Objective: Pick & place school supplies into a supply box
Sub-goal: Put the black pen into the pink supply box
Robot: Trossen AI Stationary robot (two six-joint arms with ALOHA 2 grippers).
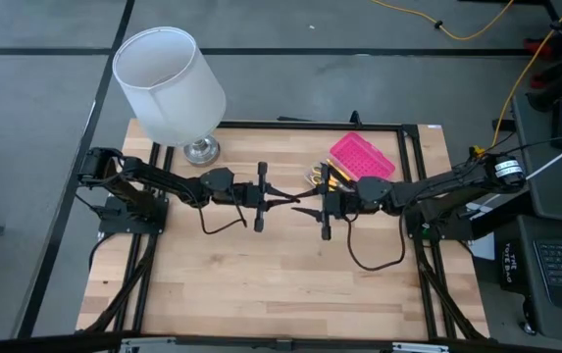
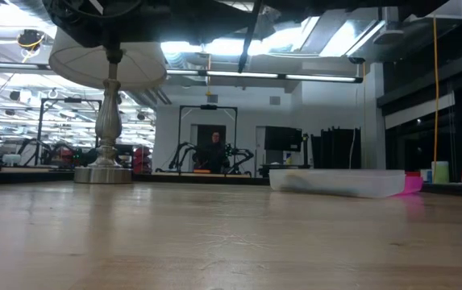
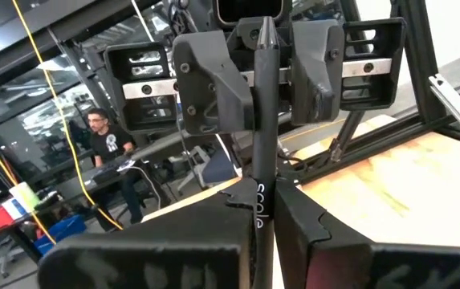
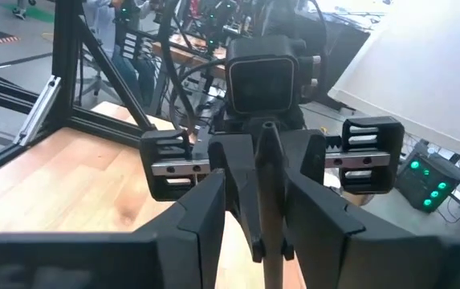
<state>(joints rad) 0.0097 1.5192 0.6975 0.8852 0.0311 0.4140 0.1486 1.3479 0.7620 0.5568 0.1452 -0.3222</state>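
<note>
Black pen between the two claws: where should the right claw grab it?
Its free end, approached from the right. The left gripper pinches the other end, holding the black pen upright, its upper part between the right gripper's open fingers.

Left gripper (image 3: 263,221) clamps a black pen (image 3: 262,120), its tip seemingly between right gripper (image 3: 271,76) fingers.

Around my wooden desk (image 1: 261,284), grey floor (image 1: 35,127) with dark seams. Yellow cable (image 1: 457,29) trails across it beyond the far edge. A white-shaded lamp (image 1: 170,83) on a silver base stands at the far left corner. Behind: long ceiling light strips (image 2: 295,78), dark-framed glass partitions, a seated person (image 3: 105,148) at another workstation.
</note>
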